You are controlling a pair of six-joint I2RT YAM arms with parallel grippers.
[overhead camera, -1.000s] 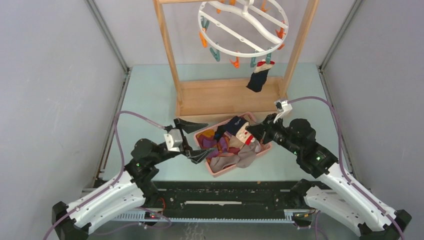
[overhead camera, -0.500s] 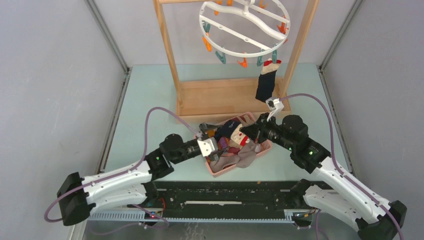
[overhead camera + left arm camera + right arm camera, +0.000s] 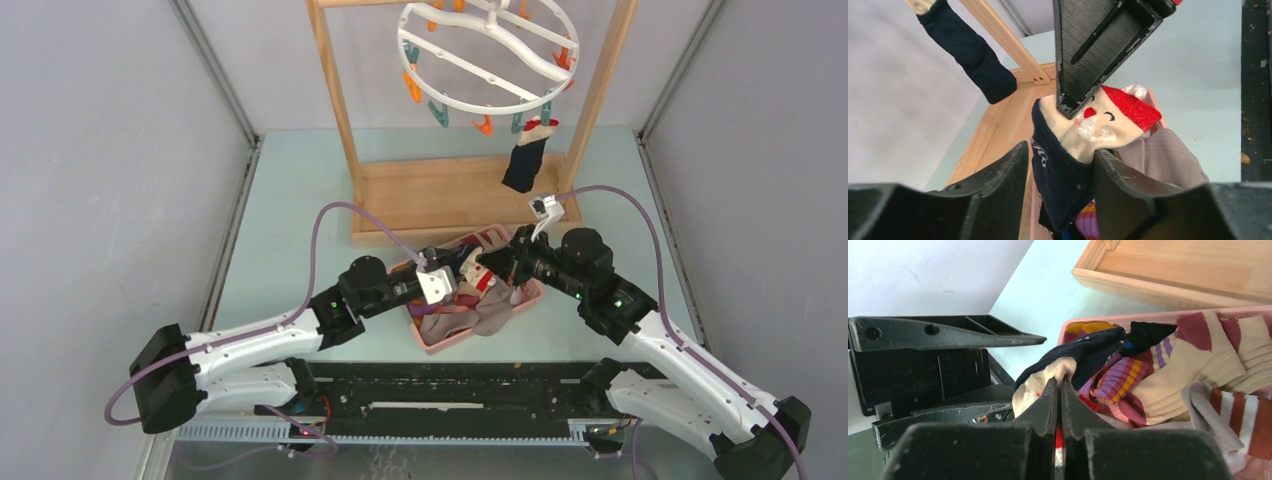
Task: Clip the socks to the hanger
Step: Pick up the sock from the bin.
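The navy Santa sock (image 3: 1063, 170) is lifted partly out of the pile in the pink basket (image 3: 1158, 315). Its cream cuff, with a red hat and a small face, is uppermost, and its dark foot trails down into the heap. The right hand (image 3: 1059, 385) is closed tight on the cream cuff, its two fingers pressed together on the fabric. The left hand (image 3: 1060, 150) reaches in from the opposite side and stands about half open. Its fingers flank the navy part of the same sock just below the cuff, lying close against it, with no firm pinch to be seen.

Underneath lie the other socks: a purple-orange striped sock (image 3: 1118, 377), a cream and maroon sock (image 3: 1193, 370) and a maroon-white striped sock (image 3: 1243, 410). A tan-grey sock (image 3: 490, 315) sits at the near end of the basket.

The basket rests on the pale green worktop (image 3: 300, 200), just in front of the base of the wooden rack (image 3: 337, 100). The hanger (image 3: 470, 107) hangs from the top of the rack, a white ring with orange and teal clips under its rim. A second navy sock (image 3: 520, 165) hangs from a clip on the ring's right side.
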